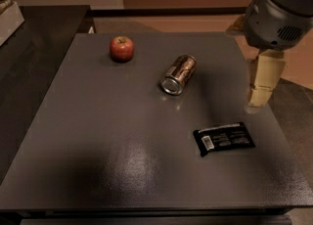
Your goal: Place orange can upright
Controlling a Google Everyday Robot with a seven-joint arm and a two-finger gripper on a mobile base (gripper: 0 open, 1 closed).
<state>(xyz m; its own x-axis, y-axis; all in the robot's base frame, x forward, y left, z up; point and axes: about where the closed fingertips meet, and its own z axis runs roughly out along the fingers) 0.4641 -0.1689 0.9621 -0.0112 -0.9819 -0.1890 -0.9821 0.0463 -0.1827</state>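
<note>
The orange can (179, 74) lies on its side near the middle of the dark grey table (107, 141). It is brownish-orange with dark markings, and one shiny silver end faces the front. My gripper (259, 101) hangs from the grey arm (279, 16) at the right, over the table's right edge. It is to the right of the can, well apart from it, and holds nothing that I can see.
A red apple (122, 49) sits at the table's back left. A flat black packet (224, 138) lies front right, below the gripper. A dark counter (34, 38) adjoins the table on the left, with a pale box (7, 11) on it.
</note>
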